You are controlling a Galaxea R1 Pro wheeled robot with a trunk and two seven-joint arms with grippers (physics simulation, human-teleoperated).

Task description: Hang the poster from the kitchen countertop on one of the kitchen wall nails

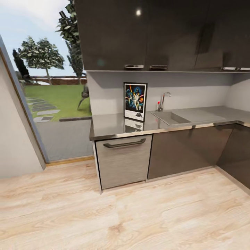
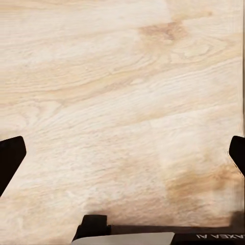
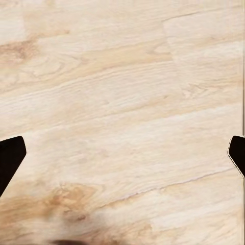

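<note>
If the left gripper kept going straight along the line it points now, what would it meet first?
The light wood floor. The left gripper has its fingers spread wide with nothing between them, and only floor planks lie ahead. How far off the floor is cannot be judged from this view.

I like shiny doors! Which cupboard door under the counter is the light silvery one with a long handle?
The brushed silver panel just below the framed Star Wars poster. It carries a dark bar handle; the glossy dark grey doors beside it have none.

The poster [image 1: 135,101] stands on the kitchen countertop [image 1: 111,125], left of the sink [image 1: 170,117].
</note>
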